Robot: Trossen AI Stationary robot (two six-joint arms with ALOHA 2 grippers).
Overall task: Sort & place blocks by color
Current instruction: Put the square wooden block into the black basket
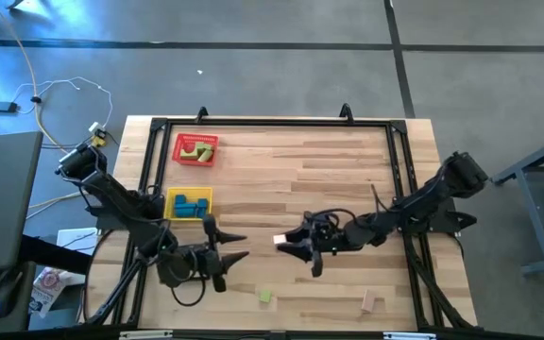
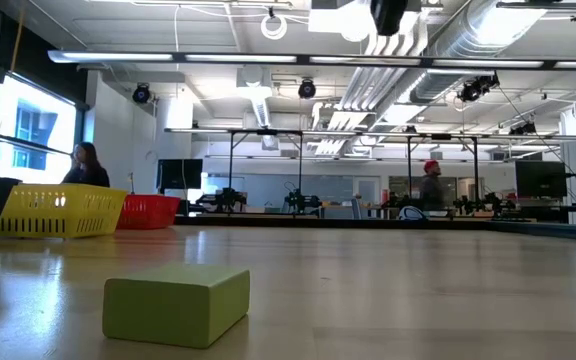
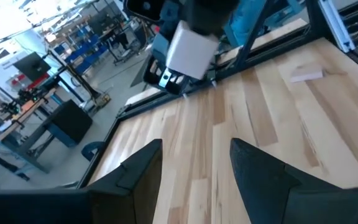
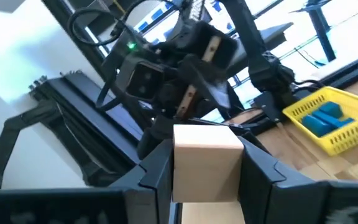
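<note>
The right claw (image 1: 288, 244), clenched on a tan block (image 4: 205, 163), faces the released left claw (image 1: 238, 246) just left of it.

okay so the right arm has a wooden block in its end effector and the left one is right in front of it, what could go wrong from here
1. The right end effector holds the tan block close to the open left end effector; moving either arm toward the other could make them collide.
2. The block sticks out beyond the fingers, so a bump might shift or drop it.
3. The green block and another tan block lie near the table's front edge; a sweeping arm could knock them off.
</note>
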